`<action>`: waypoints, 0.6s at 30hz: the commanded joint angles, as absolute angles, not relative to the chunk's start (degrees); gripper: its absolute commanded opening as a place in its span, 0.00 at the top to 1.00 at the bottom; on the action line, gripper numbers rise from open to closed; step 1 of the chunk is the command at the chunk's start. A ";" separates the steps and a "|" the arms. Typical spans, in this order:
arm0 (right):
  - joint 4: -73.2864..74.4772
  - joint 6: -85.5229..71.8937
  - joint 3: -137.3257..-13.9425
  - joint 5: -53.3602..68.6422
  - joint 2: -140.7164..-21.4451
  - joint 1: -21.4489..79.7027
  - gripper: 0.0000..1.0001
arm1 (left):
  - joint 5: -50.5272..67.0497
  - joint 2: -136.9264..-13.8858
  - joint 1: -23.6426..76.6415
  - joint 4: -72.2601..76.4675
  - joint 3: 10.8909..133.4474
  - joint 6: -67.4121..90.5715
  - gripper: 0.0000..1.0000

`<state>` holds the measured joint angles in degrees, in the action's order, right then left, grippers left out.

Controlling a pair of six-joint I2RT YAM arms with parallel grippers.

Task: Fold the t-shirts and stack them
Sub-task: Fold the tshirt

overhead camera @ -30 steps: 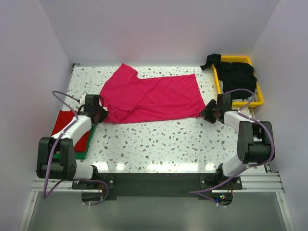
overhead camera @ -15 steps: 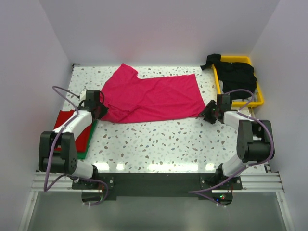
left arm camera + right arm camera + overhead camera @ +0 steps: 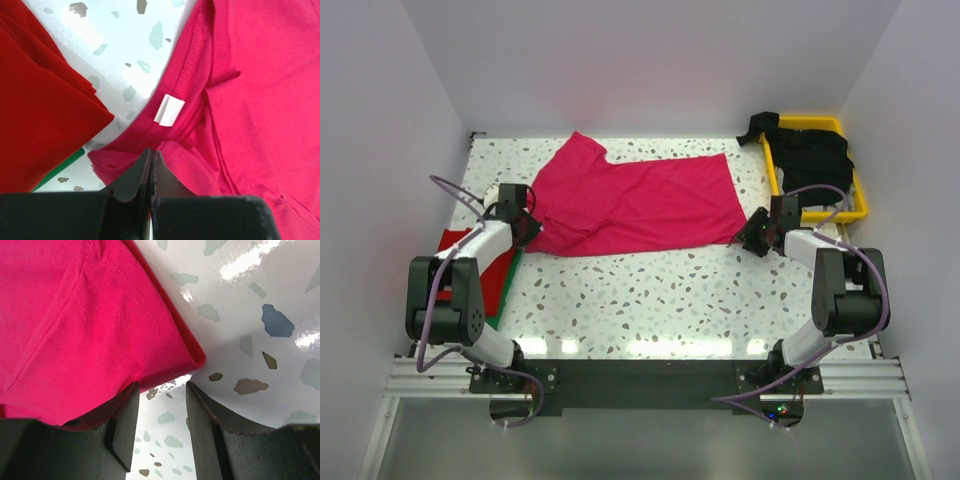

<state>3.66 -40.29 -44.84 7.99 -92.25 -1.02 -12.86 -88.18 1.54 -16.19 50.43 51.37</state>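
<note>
The table (image 3: 650, 290) is smooth and shiny, so the large magenta-pink t-shirt (image 3: 640, 200), spread across its far middle, may slide as a whole instead of folding if only one side is pulled. Its near-left part is wrinkled, and a fold made over these wrinkles would probably come out crooked.

At the far right the yellow tray (image 3: 861, 195) holds the black t-shirts (image 3: 810, 160), with one piece hanging over the far-left corner. A wide swing of the right arm could catch it.

At the left the folded red t-shirt (image 3: 45, 100) lies on the green t-shirt (image 3: 60, 172), just beside the pink cloth, so a drag to that side could disturb this stack.

The left gripper (image 3: 150, 153) has its jaws pressed together, as it seems on a small bunch of pink cloth near the white label (image 3: 169, 109). Such a small bite can slip out.

The right gripper (image 3: 160, 387) has its jaws apart at the hem corner, and the corner lies just past the gap, so closing here may catch nothing
</note>
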 commanded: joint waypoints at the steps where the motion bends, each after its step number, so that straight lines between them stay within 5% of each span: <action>1: 2.29 -39.64 -45.97 5.89 -92.11 -0.88 0.54 | -14.94 -89.47 0.62 -16.52 52.47 50.89 1.00; 12: 1.93 -39.81 -46.05 1.85 -92.72 -0.97 0.47 | -14.94 -91.58 0.44 -16.52 52.12 52.12 1.00; 18: 1.05 -39.99 -47.28 0.18 -95.27 -1.14 0.55 | -16.43 -92.20 0.44 -17.84 52.56 52.03 1.00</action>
<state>1.96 -40.32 -45.69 3.86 -93.27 -1.04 -14.00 -91.48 1.08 -17.04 50.48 51.48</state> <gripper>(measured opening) 0.471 0.012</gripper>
